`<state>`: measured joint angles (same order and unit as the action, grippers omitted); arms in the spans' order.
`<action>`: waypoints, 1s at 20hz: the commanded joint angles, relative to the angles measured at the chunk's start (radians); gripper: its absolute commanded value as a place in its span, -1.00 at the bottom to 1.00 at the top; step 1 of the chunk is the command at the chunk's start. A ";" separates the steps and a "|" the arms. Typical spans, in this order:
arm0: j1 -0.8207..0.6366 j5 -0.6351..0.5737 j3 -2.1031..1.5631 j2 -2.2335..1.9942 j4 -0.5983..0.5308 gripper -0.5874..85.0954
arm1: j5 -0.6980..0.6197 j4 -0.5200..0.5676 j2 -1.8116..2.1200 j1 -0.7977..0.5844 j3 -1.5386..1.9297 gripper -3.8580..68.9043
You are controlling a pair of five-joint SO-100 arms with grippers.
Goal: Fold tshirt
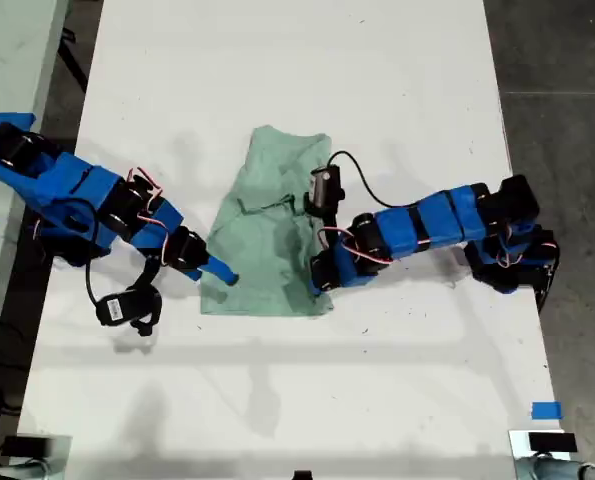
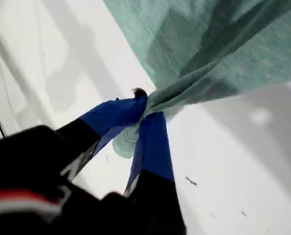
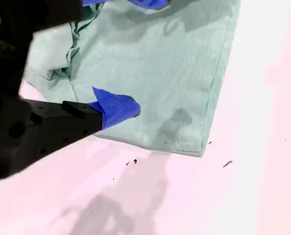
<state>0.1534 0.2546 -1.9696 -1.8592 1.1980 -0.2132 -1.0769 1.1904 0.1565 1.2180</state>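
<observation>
Tshirt (image 1: 267, 225) edge pinched in my first claw (image 2: 144, 108) (table (image 1: 277, 400) open around).

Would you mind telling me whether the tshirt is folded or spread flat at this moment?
Partly folded: the tshirt lies as a narrow, bunched shape on the table, with my first tool pinching a gathered piece.

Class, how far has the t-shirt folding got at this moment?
Done: the tshirt looks narrowed and partly folded, though rumpled. In hand: my first gripper pinches a bunched edge; my second gripper sits over the flat part. Left: finishing the fold and smoothing it.
</observation>
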 commanded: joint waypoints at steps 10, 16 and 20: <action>-0.061 0.026 0.051 0.029 -0.023 -0.28 | -0.132 0.175 -0.127 -0.132 -0.186 0.00; -0.054 0.081 0.071 0.121 0.104 -0.28 | -0.204 -0.057 0.000 -0.207 -0.175 -0.09; -0.034 0.087 0.083 0.175 0.178 -0.28 | -0.202 -0.130 0.003 -0.202 -0.175 -0.15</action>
<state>0.1120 0.3359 -1.9681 -1.6843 1.3499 -0.4065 -1.1720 1.0891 -0.0414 1.0937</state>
